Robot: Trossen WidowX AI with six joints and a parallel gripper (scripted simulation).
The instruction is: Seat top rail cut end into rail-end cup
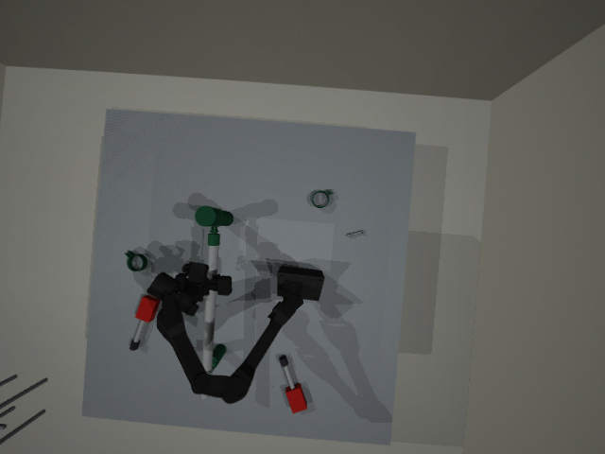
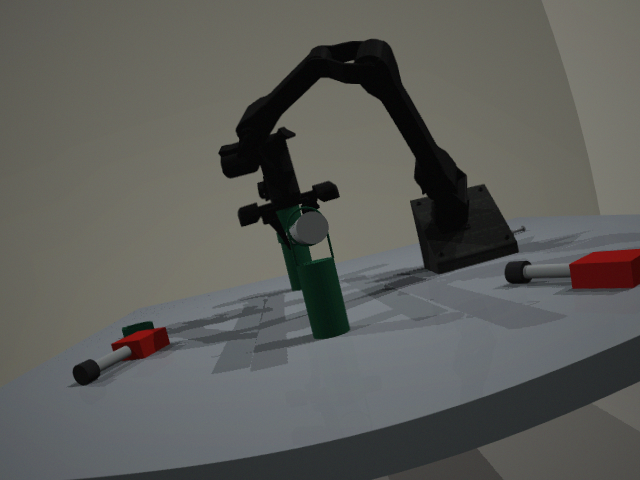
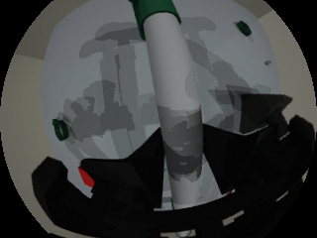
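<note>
Left of the big post (image 1: 213, 216) in the top view: a spare green ring (image 1: 136, 262) and a red-headed mallet (image 1: 146, 308), both lying on the counter (image 1: 341, 170), well apart from the work.

Just below the big post in that view: the hand (image 1: 209, 286). Grips the white rail (image 1: 211, 258) nearer the big post's end, closed as far as the tube allows.

Between hand and big post: the rail-end cup (image 1: 213, 238), with the rail's cut end at or inside its mouth. Looks seated, as a judgement, though not provable from above. Farthest from the big post along the rail: the loop cap (image 1: 218, 354), rail through it.

Right of the big post: the arm base (image 1: 318, 273), a second ring (image 1: 319, 199), a second mallet (image 1: 295, 398).

Left to do, on this reading: confirm full seating, open up, back clear of the rail.

Band height near the post cap: not readable from above, masked by the hand in the exterior view. Only from the exterior view: the rail's free end (image 2: 308, 227), raised off the counter inside the loop. Only from the wrist view: rail meeting the green cup with no visible gap.
</note>
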